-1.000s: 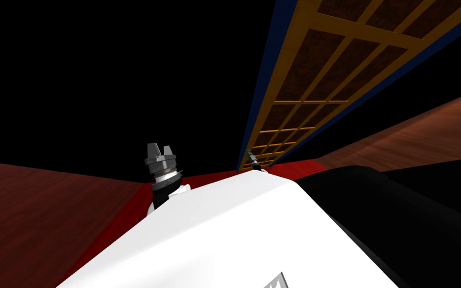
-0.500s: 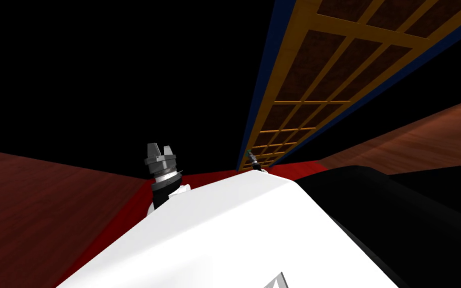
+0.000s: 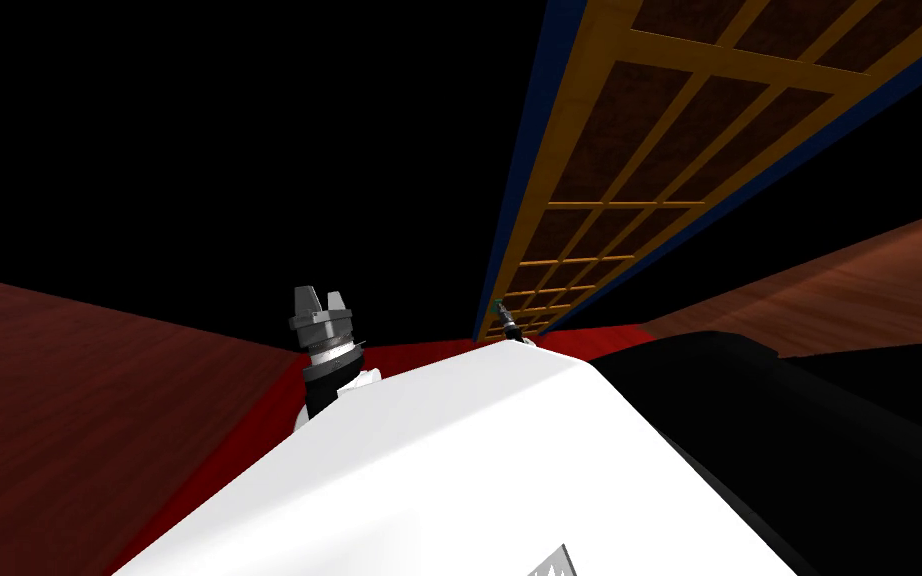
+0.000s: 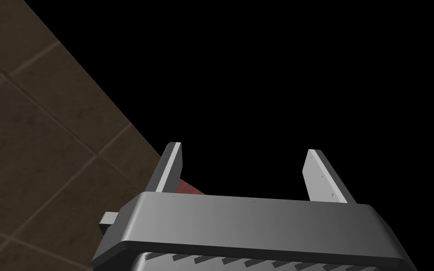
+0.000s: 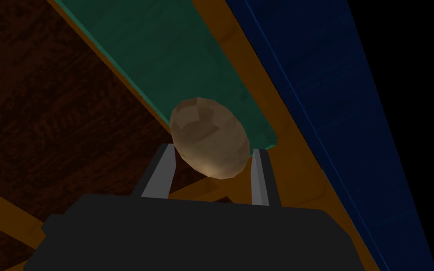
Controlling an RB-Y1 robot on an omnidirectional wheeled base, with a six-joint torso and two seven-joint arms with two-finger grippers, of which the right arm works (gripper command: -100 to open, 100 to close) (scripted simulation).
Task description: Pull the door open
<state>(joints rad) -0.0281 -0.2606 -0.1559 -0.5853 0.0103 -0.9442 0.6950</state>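
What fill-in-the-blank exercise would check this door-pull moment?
1. The right gripper is shut on the brown ___.
2. The plate behind it is ___.
3. The left gripper is ___, holding nothing.
Missing words: knob; green; open.

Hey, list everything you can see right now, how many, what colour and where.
door: 1, dark brown panels in an orange lattice, ahead to the right
frame: 1, blue, along the door's edge
plate: 1, green, on the door near the frame
knob: 1, tan, on the plate
walls: 2, reddish-brown wood, on both sides
floor: 1, red, before the door
tiles: brown, beside the left claw
left claw: 1, grey, open, empty
right claw: 1, grey, shut on the knob
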